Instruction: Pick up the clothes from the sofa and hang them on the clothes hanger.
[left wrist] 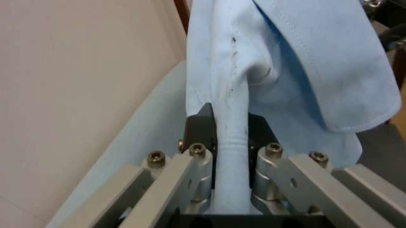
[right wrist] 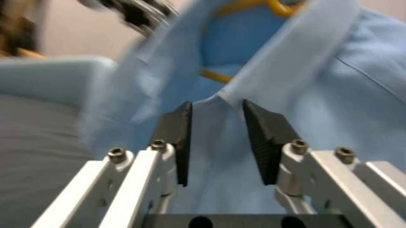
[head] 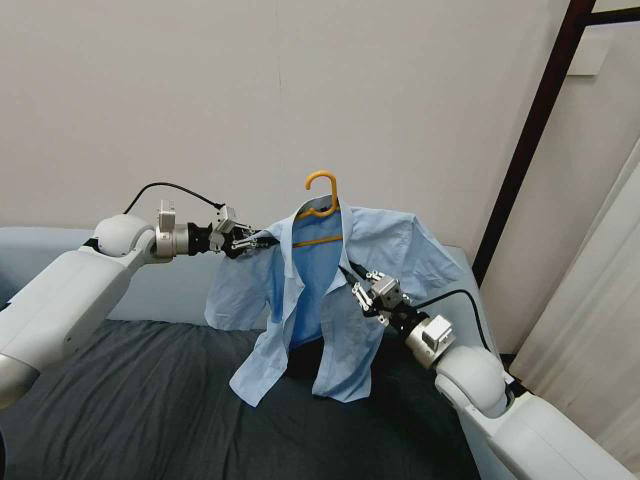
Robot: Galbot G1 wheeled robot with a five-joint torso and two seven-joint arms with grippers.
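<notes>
Your left gripper [head: 250, 243] is clamped on a fold of the blue shirt [head: 385, 250]. Your right gripper [head: 356, 282] sits with jaws apart around its front edge. The shirt drapes over 1 orange hanger [head: 322, 186] above the sofa [head: 140, 410].

We log the left gripper [left wrist: 231, 137] pinched tight on a bunched fold of the blue shirt [left wrist: 298, 71] (cloth fills the gap).

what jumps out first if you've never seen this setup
A light blue shirt on an orange hanger hangs in mid-air over the dark sofa. The left gripper pinches its shoulder fabric in its fingers, while the right gripper sits against the shirt's front.
</notes>
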